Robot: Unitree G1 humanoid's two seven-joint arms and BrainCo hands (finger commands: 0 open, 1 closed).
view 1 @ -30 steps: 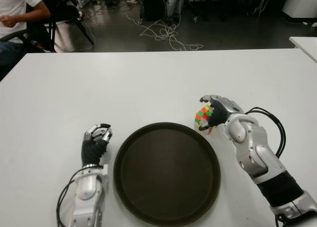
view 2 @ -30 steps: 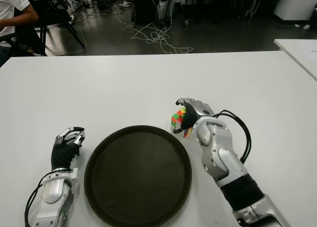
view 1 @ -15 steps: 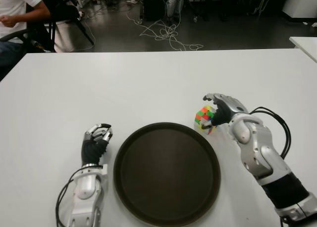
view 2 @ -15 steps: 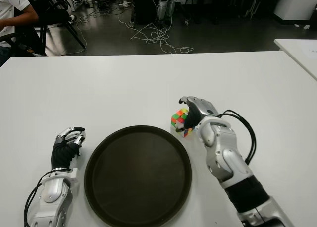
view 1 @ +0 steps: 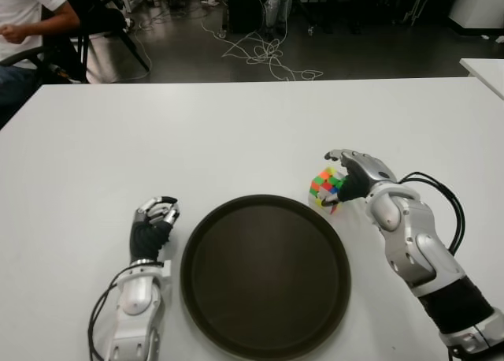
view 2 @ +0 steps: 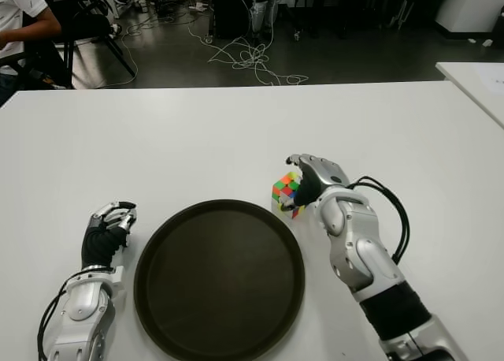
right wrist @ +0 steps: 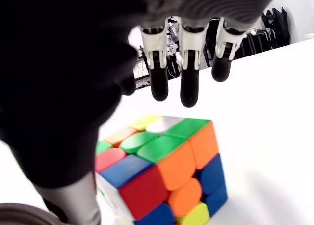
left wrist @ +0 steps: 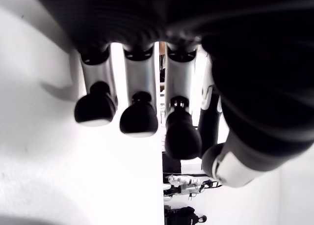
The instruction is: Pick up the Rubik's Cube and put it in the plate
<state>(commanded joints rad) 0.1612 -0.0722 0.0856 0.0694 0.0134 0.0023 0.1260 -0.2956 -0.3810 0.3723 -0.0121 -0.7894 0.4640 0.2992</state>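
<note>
The Rubik's Cube stands on the white table, just off the far right rim of the round dark plate. My right hand is cupped over the cube from the right. In the right wrist view its fingers stretch out above the cube with bare table showing between them, and the thumb is down beside the cube. My left hand shows left of the plate, its fingers curled and holding nothing.
Beyond the table's far edge a person sits at the far left, and cables lie on the dark floor. A second white table shows at the far right.
My right hand has shifted slightly right and its fingers have loosened from around the cube. The cube has stayed beside the plate's rim. The left hand has not moved.
</note>
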